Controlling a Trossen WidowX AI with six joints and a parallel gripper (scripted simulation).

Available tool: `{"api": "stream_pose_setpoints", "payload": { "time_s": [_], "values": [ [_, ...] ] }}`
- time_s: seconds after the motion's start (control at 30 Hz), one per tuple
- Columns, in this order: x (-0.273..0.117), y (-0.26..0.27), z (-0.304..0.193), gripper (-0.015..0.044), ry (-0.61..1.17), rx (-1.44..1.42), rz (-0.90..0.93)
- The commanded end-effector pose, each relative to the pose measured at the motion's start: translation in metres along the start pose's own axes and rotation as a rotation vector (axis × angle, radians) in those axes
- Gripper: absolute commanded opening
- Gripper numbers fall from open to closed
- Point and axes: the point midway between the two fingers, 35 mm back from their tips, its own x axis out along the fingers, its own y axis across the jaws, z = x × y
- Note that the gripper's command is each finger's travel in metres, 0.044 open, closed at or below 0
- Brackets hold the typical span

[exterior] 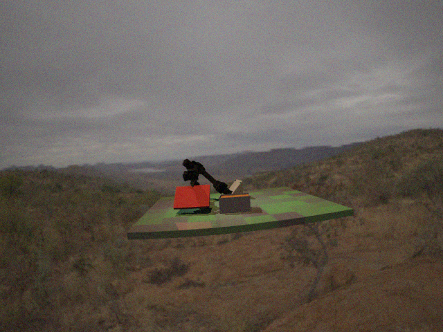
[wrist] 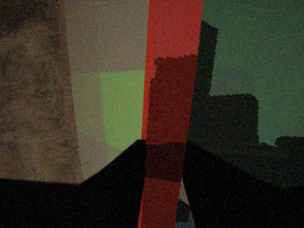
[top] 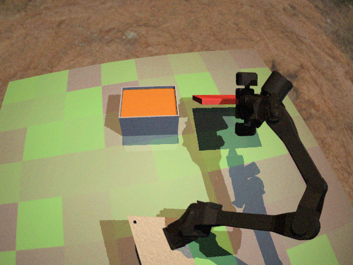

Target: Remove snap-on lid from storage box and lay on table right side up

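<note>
So there's this checkered green and brown table [top: 85, 176] [exterior: 279, 214] with scrubby desert all round it. The box [top: 148, 125] [exterior: 234, 205] sits upper middle in the top view, lid off, orange showing inside. It's upright, well apart from the arm, which is probably the point: work off to the side and you don't nudge it.

The red lid [top: 213, 99] [exterior: 191, 196] [wrist: 166, 114] is right of the box up there, and left of it in the exterior view. The gripper [top: 245, 104] [exterior: 194, 184] [wrist: 162, 148] has its fingers closed to a narrow gap, pinching the lid by an edge, so the panel hangs steeply instead of flat. Looks like it's just over the table; can't tell if the low edge touches. My guess: next it tips the lid down, right side up. Let go too early and it might flop wrong way over.
</note>
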Motion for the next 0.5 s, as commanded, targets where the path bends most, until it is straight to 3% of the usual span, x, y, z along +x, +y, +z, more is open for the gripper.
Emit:
{"api": "stream_pose_setpoints", "payload": {
  "time_s": [0.0, 0.47],
  "values": [
    [0.0015, -0.0004, -0.001, 0.0, 0.006, -0.002, 0.012],
    [0.0085, -0.0087, -0.0008, 0.0, 0.005, -0.002, 0.013]
  ]
}}
